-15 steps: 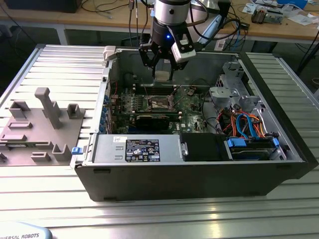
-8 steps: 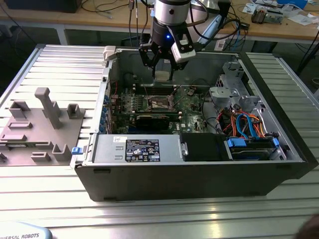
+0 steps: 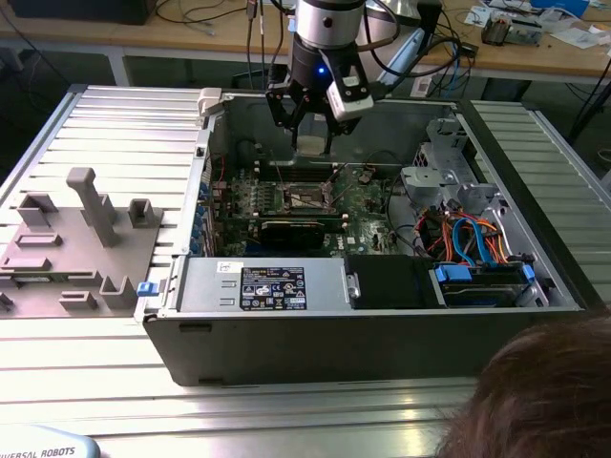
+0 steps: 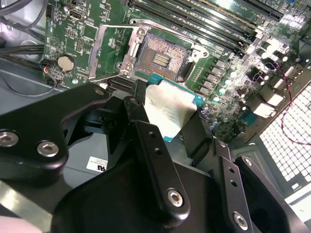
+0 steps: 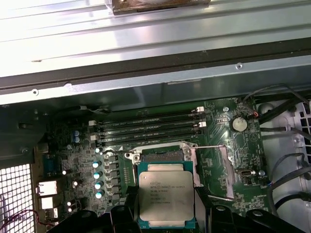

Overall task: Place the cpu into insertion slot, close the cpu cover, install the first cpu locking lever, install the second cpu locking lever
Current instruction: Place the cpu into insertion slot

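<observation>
"4 steps in this job. How many look done?"

"0, by my reading. The gripper (image 3: 311, 138) hangs at 12 o'clock in the exterior view, above the open computer case (image 3: 382, 324). Its jaws are closed narrowly on 2 opposite edges of the cpu (image 5: 166, 196). The chip is in the air, near the insertion slot (image 4: 163, 59) but apart from it."

"And the socket itself?"

"Bare: its gold-tinged contacts show in the second wrist view. The cpu cover (image 4: 97, 53) stands raised just beside it. So seating the chip, closing the cover and fastening the 2 levers all appear to be left. I cannot tell how the levers lie."

"What does each camera add?"

"The first wrist view looks flat onto the chip's silver-grey top, with the slot partly hidden behind it. The second wrist view sees the chip obliquely. It shows the black fingers (image 4: 146, 141) on either flank and a gap between chip and socket. The exterior view gives the setting. The green circuit board (image 3: 368, 200) sits deep in the case, a grey fixture tray (image 3: 153, 243) lies at 9 o'clock, and a person's hair (image 3: 544, 391) is at 5 o'clock."
</observation>
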Robot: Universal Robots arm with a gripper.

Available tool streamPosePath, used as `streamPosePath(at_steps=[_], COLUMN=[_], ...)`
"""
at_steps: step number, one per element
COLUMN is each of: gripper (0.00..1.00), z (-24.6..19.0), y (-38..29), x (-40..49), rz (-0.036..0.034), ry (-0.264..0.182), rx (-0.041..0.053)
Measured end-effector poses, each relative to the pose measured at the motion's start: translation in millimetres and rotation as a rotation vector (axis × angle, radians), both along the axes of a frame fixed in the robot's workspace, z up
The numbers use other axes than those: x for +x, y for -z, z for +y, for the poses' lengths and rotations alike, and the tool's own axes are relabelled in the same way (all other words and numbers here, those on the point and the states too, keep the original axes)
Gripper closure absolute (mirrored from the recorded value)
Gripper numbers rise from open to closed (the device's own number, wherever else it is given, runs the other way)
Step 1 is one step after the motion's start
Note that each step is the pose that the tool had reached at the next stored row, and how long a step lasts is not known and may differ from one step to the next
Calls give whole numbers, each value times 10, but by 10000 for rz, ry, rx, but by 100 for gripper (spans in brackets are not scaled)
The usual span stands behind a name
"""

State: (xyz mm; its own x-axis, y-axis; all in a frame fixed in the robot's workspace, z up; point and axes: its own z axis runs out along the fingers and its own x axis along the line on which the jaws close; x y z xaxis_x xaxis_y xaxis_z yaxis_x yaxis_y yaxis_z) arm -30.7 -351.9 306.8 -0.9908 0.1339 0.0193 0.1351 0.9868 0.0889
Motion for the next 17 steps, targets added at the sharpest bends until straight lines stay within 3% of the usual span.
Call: streamPosePath(at_steps=[17], gripper=[46], z=[0], y=[8], x=[0], rz=[1], ry=[518], rx=[-1])
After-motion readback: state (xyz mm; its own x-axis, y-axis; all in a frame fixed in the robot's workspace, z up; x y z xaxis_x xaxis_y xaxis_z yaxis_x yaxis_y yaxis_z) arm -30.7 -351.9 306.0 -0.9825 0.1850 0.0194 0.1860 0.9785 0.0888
